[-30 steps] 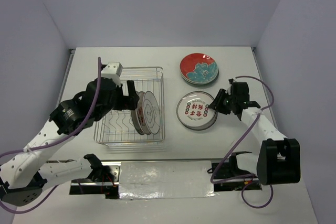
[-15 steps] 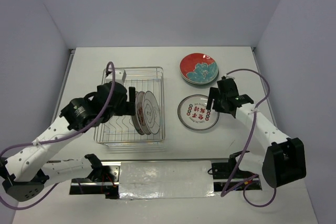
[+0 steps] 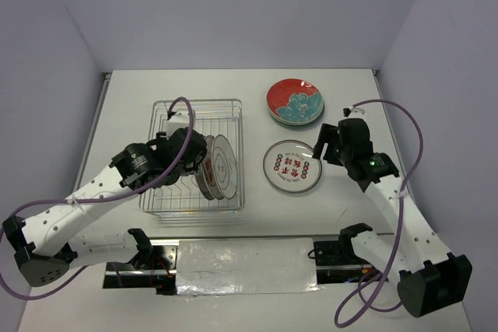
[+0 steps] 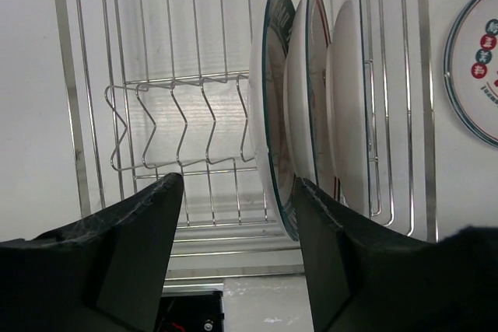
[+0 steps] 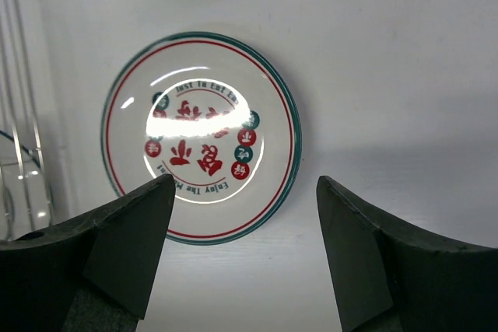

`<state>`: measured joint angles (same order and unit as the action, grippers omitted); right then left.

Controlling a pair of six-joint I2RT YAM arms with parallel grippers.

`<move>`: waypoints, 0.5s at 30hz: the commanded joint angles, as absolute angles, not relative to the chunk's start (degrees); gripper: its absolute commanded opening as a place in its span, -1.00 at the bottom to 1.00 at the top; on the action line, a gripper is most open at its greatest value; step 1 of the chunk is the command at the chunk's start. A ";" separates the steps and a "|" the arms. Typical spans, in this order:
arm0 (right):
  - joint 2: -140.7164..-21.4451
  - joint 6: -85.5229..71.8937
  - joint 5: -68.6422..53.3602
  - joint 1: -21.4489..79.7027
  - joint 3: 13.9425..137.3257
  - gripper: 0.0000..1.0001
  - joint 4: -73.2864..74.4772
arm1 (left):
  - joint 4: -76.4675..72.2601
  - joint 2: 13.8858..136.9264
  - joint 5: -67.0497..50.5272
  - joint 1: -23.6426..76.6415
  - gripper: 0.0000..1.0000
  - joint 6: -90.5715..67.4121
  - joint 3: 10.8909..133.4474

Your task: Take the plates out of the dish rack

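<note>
The silver wire dish rack (image 3: 230, 114) stands left of centre. Three plates (image 3: 215, 166) stand upright on edge at its right side; the left wrist view shows them edge-on (image 4: 311, 99) over the zigzag dividers (image 4: 179, 126). My left gripper (image 3: 191, 155) is open and empty over the rack, just left of those plates (image 4: 237, 184). A white plate with red characters (image 3: 292, 166) lies flat on the table. My right gripper (image 3: 324, 145) is open and empty above its right rim (image 5: 245, 184). A stack with a red patterned plate (image 3: 295, 102) on top sits behind.
White walls close in the table at the back and both sides. A black fixture and a foil strip (image 3: 241, 258) run along the near edge between the arm bases. Purple cables loop off both arms. The rack's right wall (image 5: 19, 114) shows left of the white plate.
My left gripper has moved nearer along the rack, beside the upright plates. My right gripper has drawn back and up from the white plate's right rim; the plate lies where it was.
</note>
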<state>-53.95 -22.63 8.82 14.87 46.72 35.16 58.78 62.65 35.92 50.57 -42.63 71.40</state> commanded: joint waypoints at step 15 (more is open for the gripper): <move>-51.77 -21.45 8.52 15.47 49.66 0.61 38.23 | 52.91 69.07 43.06 51.15 -0.01 -47.55 65.74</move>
<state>-51.90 -22.39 8.34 15.00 48.73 37.47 54.54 67.37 40.34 50.83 -45.45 66.19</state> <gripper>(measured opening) 0.806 0.513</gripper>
